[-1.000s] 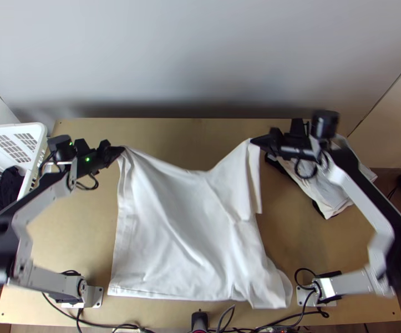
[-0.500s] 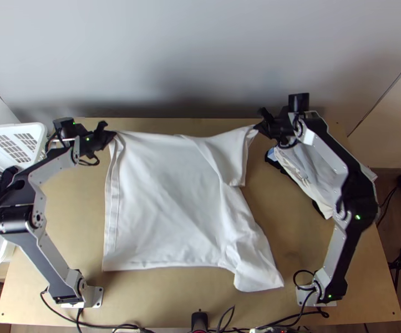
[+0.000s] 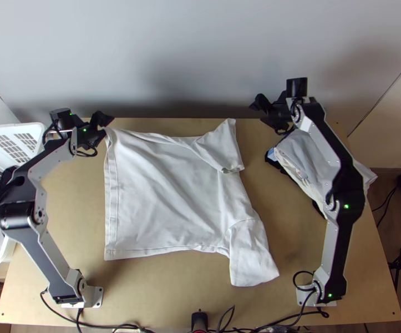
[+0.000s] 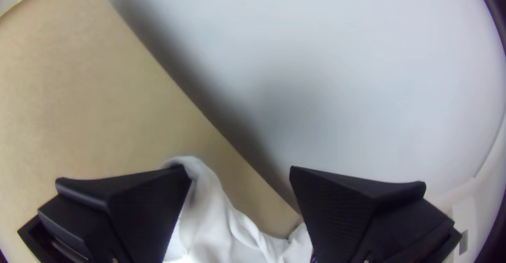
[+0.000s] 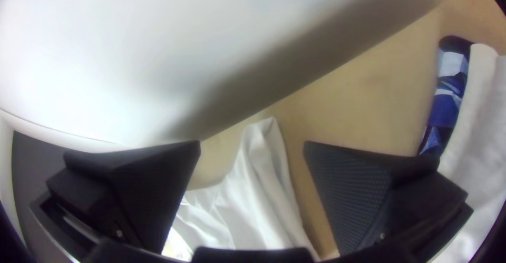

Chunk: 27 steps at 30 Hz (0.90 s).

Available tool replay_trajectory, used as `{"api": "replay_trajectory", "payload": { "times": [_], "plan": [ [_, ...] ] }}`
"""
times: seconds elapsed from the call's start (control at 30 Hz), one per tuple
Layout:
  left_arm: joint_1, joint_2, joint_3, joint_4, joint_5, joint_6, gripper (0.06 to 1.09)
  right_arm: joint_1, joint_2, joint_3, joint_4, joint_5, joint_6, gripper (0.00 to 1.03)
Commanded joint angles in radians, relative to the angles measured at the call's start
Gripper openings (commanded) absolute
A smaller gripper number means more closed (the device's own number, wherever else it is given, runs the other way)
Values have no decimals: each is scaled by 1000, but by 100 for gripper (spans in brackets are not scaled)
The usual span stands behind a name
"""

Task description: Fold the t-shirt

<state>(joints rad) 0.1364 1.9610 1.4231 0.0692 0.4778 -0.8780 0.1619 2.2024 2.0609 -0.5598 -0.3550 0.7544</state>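
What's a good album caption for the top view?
Left gripper and right gripper open, white t-shirt spread on wooden table.

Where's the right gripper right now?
In the top view, the right gripper is open at the table's far edge, beside the t-shirt's raised far corner and just beyond the folded clothes pile.

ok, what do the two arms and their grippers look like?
Left arm and right arm: silver-grey links, black joints, small green lights, black cables looping at the wrists. Left gripper and right gripper: black, wide, angular fingers, finely textured inside.
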Motion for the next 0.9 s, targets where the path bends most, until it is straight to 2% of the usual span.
{"api": "replay_trajectory", "payload": {
  "times": [0.0,0.13,0.27,0.4,0.5,0.7,0.8,0.87],
  "plan": [
    [-40,-197,-58,-71,42,30,104,5,-231,-125,-130,-4,-41,99],
    [-44,-396,-142,-195,101,66,104,8,-477,-409,-319,-78,-72,98],
    [-26,-550,-259,-355,134,132,104,-15,-750,-808,-311,-110,-90,98],
    [37,-590,-382,-371,124,189,104,-7,-869,-1068,-310,-137,-173,98],
    [58,-568,-440,-335,70,234,104,18,-891,-1145,-295,-145,-162,98],
    [32,-550,-457,-321,5,290,104,47,-928,-1148,-273,-154,-145,98],
    [3,-591,-467,-373,-15,346,104,47,-960,-1171,-273,-154,-145,98],
    [-11,-645,-475,-468,-15,415,104,42,-974,-1203,-273,-154,-150,98]
  ]
}}
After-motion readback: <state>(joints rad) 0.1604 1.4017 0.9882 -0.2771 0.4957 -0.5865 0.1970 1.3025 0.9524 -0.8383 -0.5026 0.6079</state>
